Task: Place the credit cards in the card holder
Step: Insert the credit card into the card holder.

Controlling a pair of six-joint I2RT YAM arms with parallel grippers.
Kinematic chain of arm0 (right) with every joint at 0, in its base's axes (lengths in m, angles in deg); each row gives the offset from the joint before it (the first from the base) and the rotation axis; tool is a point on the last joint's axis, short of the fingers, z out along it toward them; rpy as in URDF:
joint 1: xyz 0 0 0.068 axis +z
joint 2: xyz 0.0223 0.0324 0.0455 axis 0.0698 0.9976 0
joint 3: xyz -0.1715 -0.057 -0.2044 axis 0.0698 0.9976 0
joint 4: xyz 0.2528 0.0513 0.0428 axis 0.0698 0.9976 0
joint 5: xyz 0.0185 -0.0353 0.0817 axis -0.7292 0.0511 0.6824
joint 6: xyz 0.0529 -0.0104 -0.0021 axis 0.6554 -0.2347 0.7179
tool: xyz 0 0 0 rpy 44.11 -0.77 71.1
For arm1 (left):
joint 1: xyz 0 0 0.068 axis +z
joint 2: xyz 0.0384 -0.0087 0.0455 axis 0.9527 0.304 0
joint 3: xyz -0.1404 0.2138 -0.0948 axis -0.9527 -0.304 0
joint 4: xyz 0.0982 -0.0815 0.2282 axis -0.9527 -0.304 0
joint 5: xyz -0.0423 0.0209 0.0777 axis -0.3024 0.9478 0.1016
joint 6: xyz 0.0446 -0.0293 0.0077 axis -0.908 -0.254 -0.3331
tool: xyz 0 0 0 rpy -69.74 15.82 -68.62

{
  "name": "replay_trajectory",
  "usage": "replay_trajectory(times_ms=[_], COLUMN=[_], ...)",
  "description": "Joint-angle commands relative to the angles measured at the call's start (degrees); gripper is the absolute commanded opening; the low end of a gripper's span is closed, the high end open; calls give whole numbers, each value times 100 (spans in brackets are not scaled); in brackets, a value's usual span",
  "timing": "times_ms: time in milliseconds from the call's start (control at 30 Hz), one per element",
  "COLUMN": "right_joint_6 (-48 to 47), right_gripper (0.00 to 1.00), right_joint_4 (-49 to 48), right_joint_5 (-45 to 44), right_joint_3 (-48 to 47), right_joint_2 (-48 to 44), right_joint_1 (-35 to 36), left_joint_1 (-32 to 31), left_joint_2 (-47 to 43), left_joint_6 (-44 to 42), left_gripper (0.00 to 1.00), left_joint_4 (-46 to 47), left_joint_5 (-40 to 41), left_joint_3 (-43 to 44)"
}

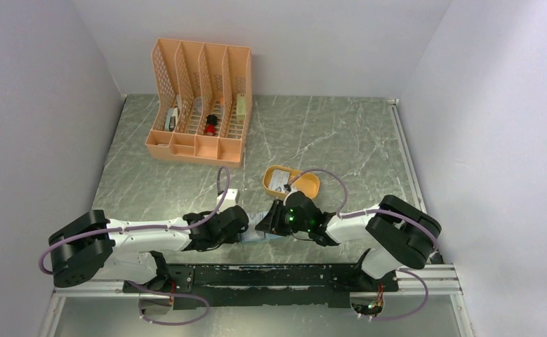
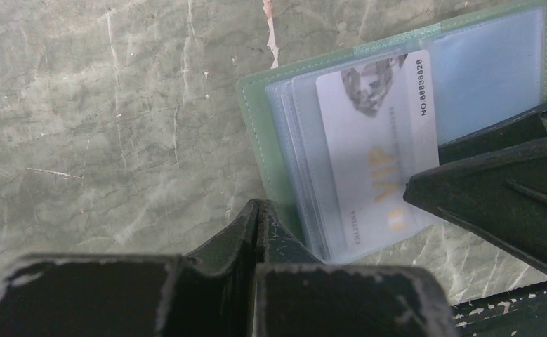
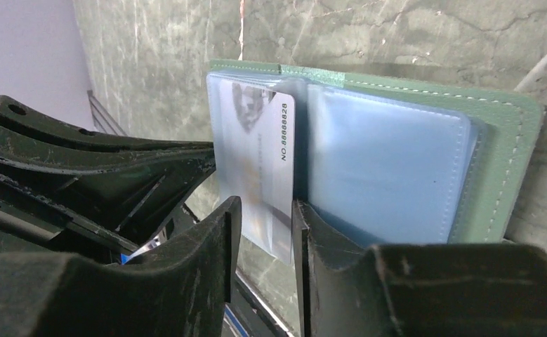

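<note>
The green card holder (image 3: 510, 137) lies open on the marble table, its clear bluish sleeves (image 3: 386, 165) facing up. One pale credit card (image 3: 260, 151), marked VIP, sits partly in a left-hand sleeve, and its right edge sticks out toward the holder's middle fold. My right gripper (image 3: 265, 207) is open, with that edge standing loose between its fingers. In the left wrist view the same card (image 2: 379, 151) shows beside a dark right finger (image 2: 498, 193). My left gripper (image 2: 260, 209) is shut, its tips against the card holder's (image 2: 256, 116) near corner. From above, the holder (image 1: 256, 236) is mostly hidden between both grippers.
A mustard-yellow oval tray (image 1: 305, 180) sits just behind the right gripper (image 1: 274, 221) with something pale inside. A peach lattice organizer (image 1: 200, 105) stands at the back left. The left gripper (image 1: 236, 226) and both arms crowd the near table edge.
</note>
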Motion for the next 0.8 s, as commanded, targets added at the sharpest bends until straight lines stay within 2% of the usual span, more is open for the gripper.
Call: replay_trajectory(times_ms=[0, 267, 767], right_joint_6=[-391, -755, -1085], right_gripper=[38, 42, 41], right_joint_4=[934, 1368, 1733], right_joint_5=[-107, -92, 12], right_joint_3=[-197, -605, -1222], right_joint_2=[-135, -114, 261], right_joint_1=[61, 66, 380], left_joint_1=[-84, -67, -54], left_joint_2=[131, 189, 320], left_joint_6=[37, -113, -311], left_gripper=[5, 5, 5], left_joint_4=[-363, -401, -235], left_joint_5=[-446, -314, -345], left_joint_3=[-175, 30, 179])
